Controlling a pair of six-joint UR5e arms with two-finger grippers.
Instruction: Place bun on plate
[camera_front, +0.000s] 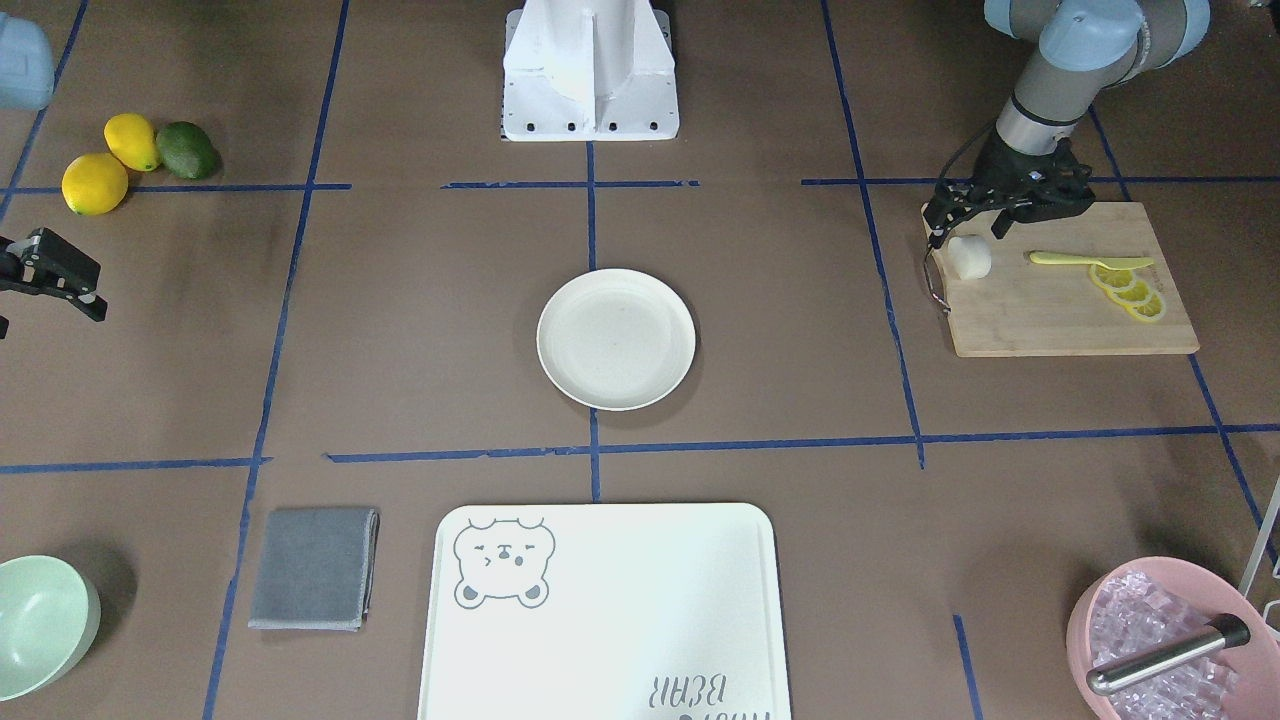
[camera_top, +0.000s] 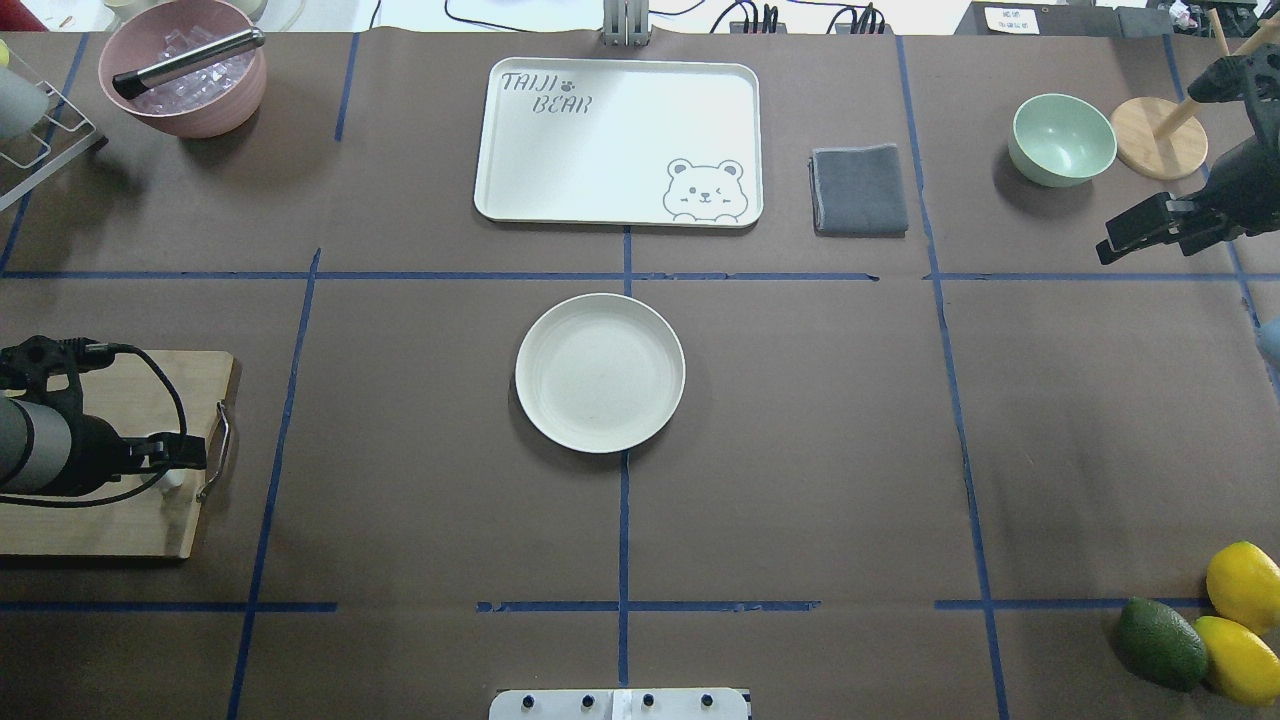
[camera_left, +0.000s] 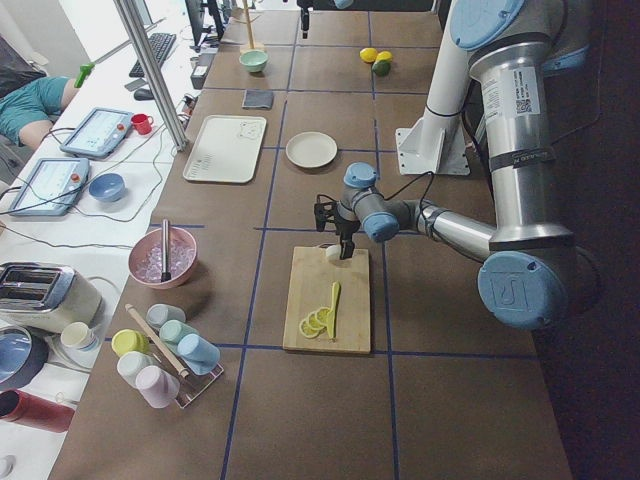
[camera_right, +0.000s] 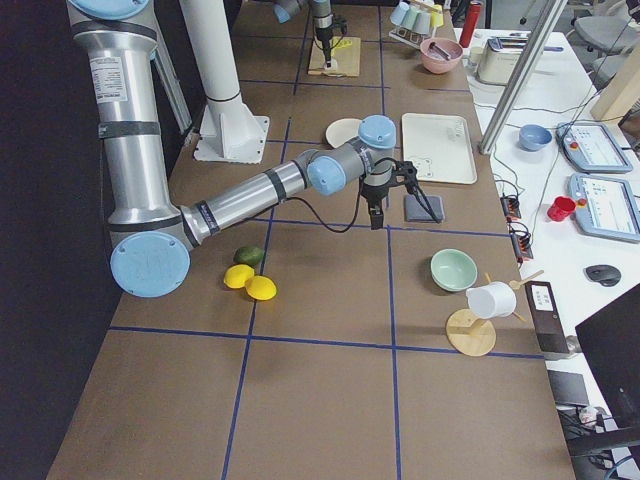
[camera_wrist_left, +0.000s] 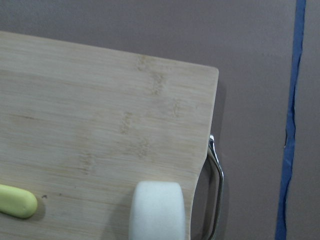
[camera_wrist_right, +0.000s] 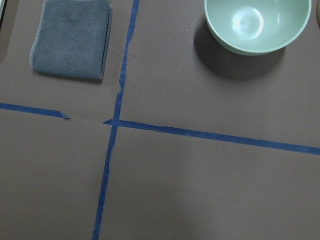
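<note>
The bun (camera_front: 969, 257), a small white lump, lies on the corner of a wooden cutting board (camera_front: 1060, 315) beside its metal handle. It fills the lower edge of the left wrist view, bun (camera_wrist_left: 157, 210) on board (camera_wrist_left: 100, 125). My left gripper (camera_front: 965, 232) hangs open just above the bun, one finger on each side, without touching it. In the overhead view the left gripper (camera_top: 190, 462) hides most of the bun. The round cream plate (camera_front: 616, 340) sits bare at the table's centre (camera_top: 600, 372). My right gripper (camera_front: 40, 285) hovers open and holds nothing, far on the other side.
Lemon slices (camera_front: 1130, 292) and a yellow knife (camera_front: 1085, 261) share the board. A bear-printed tray (camera_front: 600, 620), grey cloth (camera_front: 313, 568), mint bowl (camera_front: 35, 625) and pink ice bowl (camera_front: 1160, 640) line the far edge. Two lemons and an avocado (camera_front: 186, 152) lie near the right arm.
</note>
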